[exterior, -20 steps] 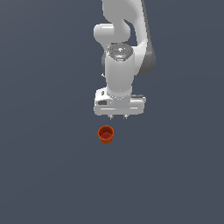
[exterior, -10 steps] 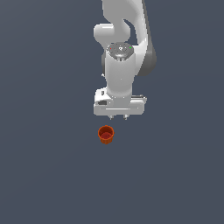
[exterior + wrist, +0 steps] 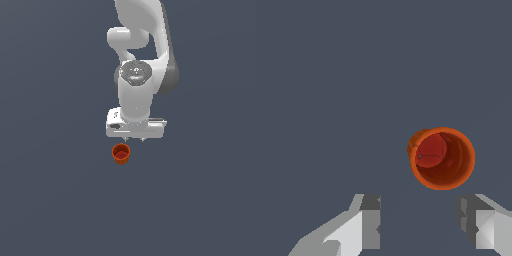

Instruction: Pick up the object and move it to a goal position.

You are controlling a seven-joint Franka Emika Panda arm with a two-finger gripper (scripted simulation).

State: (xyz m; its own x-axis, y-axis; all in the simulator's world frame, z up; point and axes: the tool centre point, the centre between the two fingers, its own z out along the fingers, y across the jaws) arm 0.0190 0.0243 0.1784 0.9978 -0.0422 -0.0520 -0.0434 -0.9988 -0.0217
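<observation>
The object, a small orange-red ribbed cup (image 3: pixel 121 153) with a hollow top, stands upright on the grey floor. In the exterior view it sits just below the white hand and slightly toward that view's left. In the wrist view the cup (image 3: pixel 441 158) shows from above, its hollow inside visible. My gripper (image 3: pixel 135 139) hangs above the floor, apart from the cup, with only the fingertips showing under the hand. In the wrist view the gripper (image 3: pixel 418 225) is open and empty, with a wide gap between its two fingers (image 3: pixel 370 220). The cup lies outside that gap.
The white arm (image 3: pixel 142 60) rises above the hand. A plain dark grey floor (image 3: pixel 50 200) fills the rest of both views.
The hand has come down a little toward the floor and the cup. The cup has not moved.
</observation>
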